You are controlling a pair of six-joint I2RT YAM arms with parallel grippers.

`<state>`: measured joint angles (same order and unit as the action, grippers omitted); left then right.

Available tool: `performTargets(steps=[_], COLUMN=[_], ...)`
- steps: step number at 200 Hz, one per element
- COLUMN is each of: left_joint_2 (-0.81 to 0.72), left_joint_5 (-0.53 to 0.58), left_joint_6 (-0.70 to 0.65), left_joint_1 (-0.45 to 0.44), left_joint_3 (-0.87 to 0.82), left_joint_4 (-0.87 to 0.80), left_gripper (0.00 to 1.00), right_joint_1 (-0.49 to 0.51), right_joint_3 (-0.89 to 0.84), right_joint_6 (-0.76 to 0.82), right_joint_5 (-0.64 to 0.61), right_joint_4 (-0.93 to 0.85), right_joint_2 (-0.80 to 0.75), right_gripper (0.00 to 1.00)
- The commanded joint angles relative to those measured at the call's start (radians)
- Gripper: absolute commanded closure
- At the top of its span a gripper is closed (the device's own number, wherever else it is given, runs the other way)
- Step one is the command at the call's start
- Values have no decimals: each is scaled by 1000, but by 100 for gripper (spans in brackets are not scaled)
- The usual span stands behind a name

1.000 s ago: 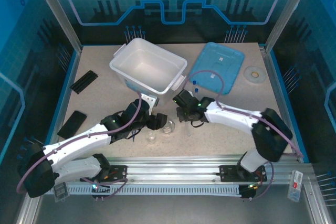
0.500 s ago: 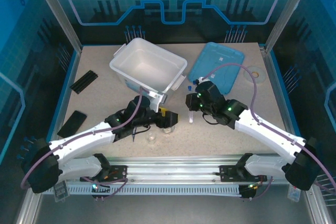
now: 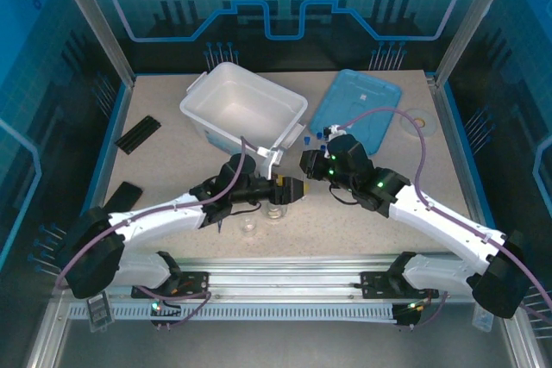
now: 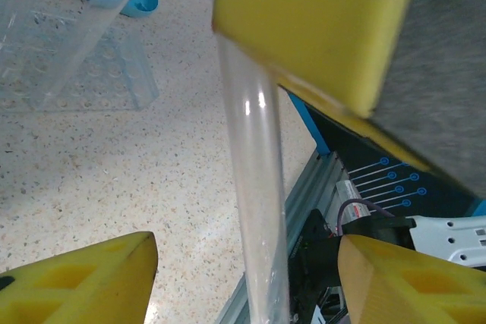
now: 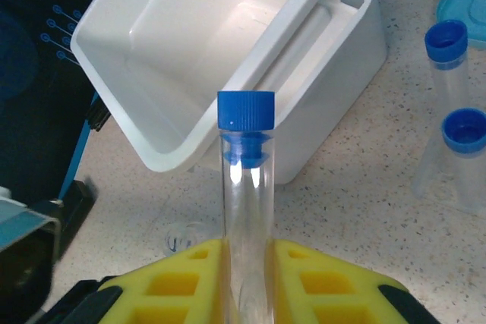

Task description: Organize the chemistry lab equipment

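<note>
I am clamping right gripper [image 5: 247, 278] on blue-capped tube [image 5: 244, 180], cap up, near white bin [image 5: 228, 28]. I am holding left gripper [image 4: 244, 252] wide, tube body standing in gap.

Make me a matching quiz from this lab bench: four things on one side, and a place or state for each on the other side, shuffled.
Things:
1. white bin
2. blue lid
3. blue-capped tube
4. small glass beaker

Places or states:
A. gripped upright in the right claw
B. standing on the table, nearest the front edge
C. lying flat, right of the bin
D. far side, left of centre, open side up

Pairs: 1-D, 2-C, 3-A, 4-B.
</note>
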<state>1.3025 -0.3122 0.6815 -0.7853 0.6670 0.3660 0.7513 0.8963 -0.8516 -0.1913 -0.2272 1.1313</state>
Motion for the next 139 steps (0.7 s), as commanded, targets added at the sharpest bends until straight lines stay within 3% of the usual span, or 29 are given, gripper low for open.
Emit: performTargets(steps=[1, 75, 139], left_joint_2=[28, 38, 40], left_joint_5=[-27, -39, -47], left_joint_6=[22, 15, 16], left_joint_1=[7, 6, 6], left_joint_3=[43, 60, 59], left_joint_4=[55, 58, 59], left_gripper=[37, 56, 66], right_joint_1=[-9, -6, -7], right_joint_3=[-11, -11, -39], right_joint_6=[-33, -43, -51], right_joint_5=[4, -23, -32], right_joint_4=[57, 68, 80], right_joint_2=[-19, -19, -21], right_gripper=[78, 78, 78])
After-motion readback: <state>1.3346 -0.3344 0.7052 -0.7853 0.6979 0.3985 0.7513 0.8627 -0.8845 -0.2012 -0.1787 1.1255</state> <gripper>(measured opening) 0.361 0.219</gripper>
